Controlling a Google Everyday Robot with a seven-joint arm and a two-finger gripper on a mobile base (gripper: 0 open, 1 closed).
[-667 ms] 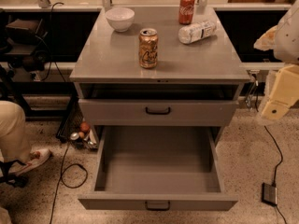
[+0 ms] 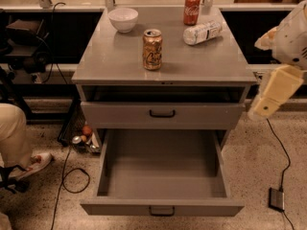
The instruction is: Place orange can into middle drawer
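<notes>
little has moved since the earlier frame: your tool [image 2: 269, 98] has edged slightly in toward the cabinet [image 2: 91, 97], and everything on the surface [image 2: 115, 56] sits where it did. the tool hangs at the right edge of the view, off the cabinet's front right corner and level with the upper drawer [image 2: 124, 115]. it is a cream block tilted down and to the left, with the pale arm [image 2: 293, 35] above it. you cannot tell from this view whether the tool is spread or pressed together. it touches nothing and carries nothing.

the orange can [image 2: 152, 49] stands upright on the surface, near the middle and a little toward the front edge, well apart from the tool. behind it to the left sits a white bowl [image 2: 123, 19]. at the back right a red cola can [image 2: 192, 8] stands upright. just in front of that, a clear plastic bottle [image 2: 202, 32] lies on its side.

the upper drawer is pulled out only a little, showing a dark gap under the top. the pulled-out drawer [image 2: 162, 207] below it is drawn far out toward you, its grey floor in full view.

on the speckled floor [image 2: 249, 162], a cable runs down to a small black box [image 2: 277, 199] at the right. at the left you can see a person's leg [image 2: 12, 133] and a shoe [image 2: 37, 162].
</notes>
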